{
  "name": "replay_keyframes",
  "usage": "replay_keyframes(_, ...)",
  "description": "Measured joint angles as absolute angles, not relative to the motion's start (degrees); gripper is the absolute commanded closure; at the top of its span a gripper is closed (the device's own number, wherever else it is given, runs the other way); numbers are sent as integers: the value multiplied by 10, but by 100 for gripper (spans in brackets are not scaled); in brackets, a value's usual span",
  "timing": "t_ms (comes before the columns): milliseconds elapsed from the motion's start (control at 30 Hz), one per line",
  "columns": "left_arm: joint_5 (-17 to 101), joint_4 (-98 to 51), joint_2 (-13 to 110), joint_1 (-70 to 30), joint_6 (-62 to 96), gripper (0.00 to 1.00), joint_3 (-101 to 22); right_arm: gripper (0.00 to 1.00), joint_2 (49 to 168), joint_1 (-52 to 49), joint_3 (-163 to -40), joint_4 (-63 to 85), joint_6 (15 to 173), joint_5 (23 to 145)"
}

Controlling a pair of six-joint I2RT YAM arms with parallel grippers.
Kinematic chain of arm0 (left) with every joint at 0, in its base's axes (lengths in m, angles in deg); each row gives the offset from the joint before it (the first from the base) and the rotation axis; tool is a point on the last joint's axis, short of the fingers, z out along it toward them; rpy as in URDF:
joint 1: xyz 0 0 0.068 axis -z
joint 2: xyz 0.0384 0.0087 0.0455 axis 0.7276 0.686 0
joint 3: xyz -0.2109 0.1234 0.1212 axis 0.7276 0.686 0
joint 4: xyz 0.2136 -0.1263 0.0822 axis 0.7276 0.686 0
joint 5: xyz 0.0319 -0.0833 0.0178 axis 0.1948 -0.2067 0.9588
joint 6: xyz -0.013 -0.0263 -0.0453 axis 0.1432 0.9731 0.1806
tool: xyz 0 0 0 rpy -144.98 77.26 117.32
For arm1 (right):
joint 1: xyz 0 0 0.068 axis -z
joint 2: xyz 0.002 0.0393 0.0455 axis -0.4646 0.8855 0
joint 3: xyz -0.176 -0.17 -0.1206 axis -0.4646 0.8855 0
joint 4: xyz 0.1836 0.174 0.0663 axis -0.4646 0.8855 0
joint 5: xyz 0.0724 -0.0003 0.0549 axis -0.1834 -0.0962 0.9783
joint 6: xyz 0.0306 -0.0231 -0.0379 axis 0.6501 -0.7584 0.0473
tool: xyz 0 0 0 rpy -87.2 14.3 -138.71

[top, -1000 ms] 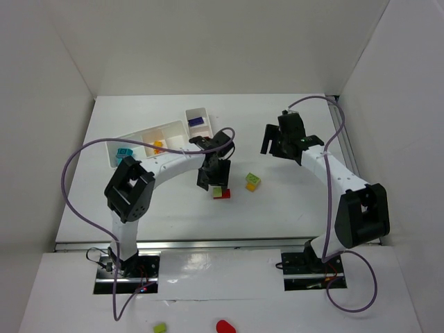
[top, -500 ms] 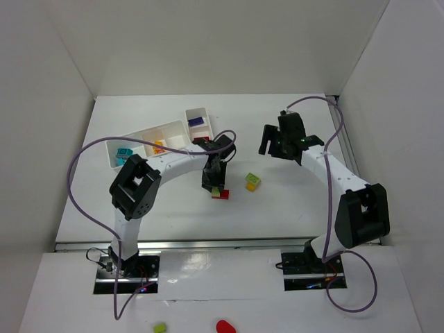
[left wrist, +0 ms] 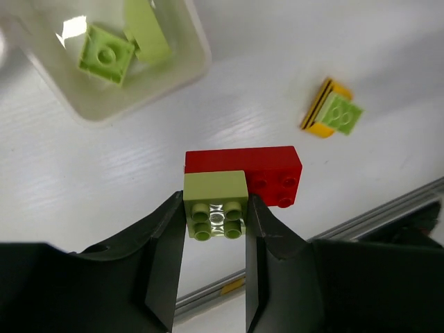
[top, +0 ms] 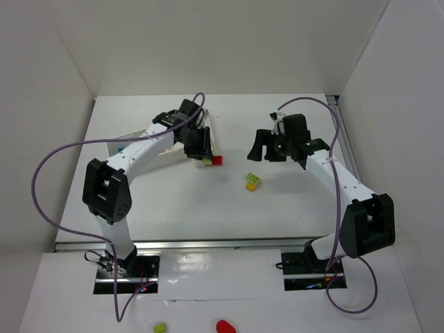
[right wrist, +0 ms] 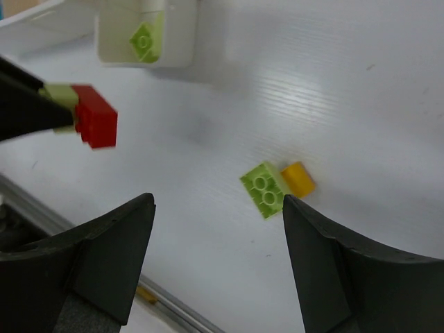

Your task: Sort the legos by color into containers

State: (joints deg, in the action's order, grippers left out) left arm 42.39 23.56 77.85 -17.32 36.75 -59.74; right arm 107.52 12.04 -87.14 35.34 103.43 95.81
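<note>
The left gripper (left wrist: 215,208) is clamped narrow on a lime-green brick (left wrist: 216,206), one finger pressed to each side. A red brick (left wrist: 267,177) is stuck to that lime one and juts out past the fingertips. In the right wrist view the pair seems to hang clear of the white table (top: 173,201), just beside a white tray compartment (left wrist: 187,66). Two lime bricks (left wrist: 105,54) lie in that compartment.

The right gripper (right wrist: 218,208) is spread wide and holds nothing, its fingers (right wrist: 104,257) framing bare tabletop. A lime-and-yellow clump (right wrist: 276,186) lies on the table just beyond it, well apart from the held pair.

From above, the left arm reaches forward and bends inward toward the middle of the table, its wrist over the trays so that most of the long tray (top: 114,146) is hidden. The right arm stretches up along the right side and turns its gripper left toward the centre.

The table is matt white with a faint grain and stands inside plain white walls. Purple cables (top: 52,163) loop from each arm. On the near ledge by the bases lie a lime piece (top: 160,327) and a red piece (top: 224,325).
</note>
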Motion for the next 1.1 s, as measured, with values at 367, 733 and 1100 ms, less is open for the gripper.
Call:
replay_keyframes(367,310,165,757,-220,393,100,-571,16,1101,111,-872,271,1114,1117)
replay_keyframes(733,307,147,757,-214,419,100,-567,26,1184,77,-885,203,1215,1139)
replay_keyframes(1100,306,142,757,-210,419,100,-567,65,1227,52,-921,181,1229,1148)
